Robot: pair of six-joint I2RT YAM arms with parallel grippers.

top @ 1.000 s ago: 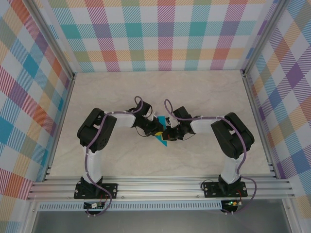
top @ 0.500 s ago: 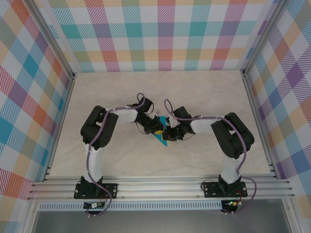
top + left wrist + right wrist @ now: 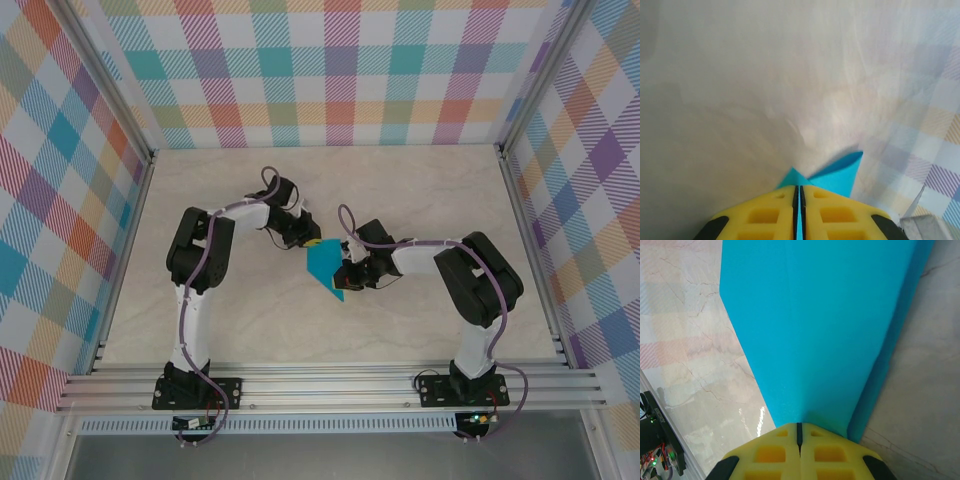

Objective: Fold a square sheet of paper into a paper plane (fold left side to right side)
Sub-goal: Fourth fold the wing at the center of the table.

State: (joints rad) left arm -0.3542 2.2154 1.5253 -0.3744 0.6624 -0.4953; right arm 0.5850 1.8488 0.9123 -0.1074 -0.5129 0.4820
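Cyan, plain paper plane pinched by right pincer.

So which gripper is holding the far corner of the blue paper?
Neither; the left gripper is only sliding over the far corner of the folded paper; the right gripper clamps its right edge.

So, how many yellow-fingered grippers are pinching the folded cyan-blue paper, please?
1: right gripper holds the folded cyan-blue paper at its right side.
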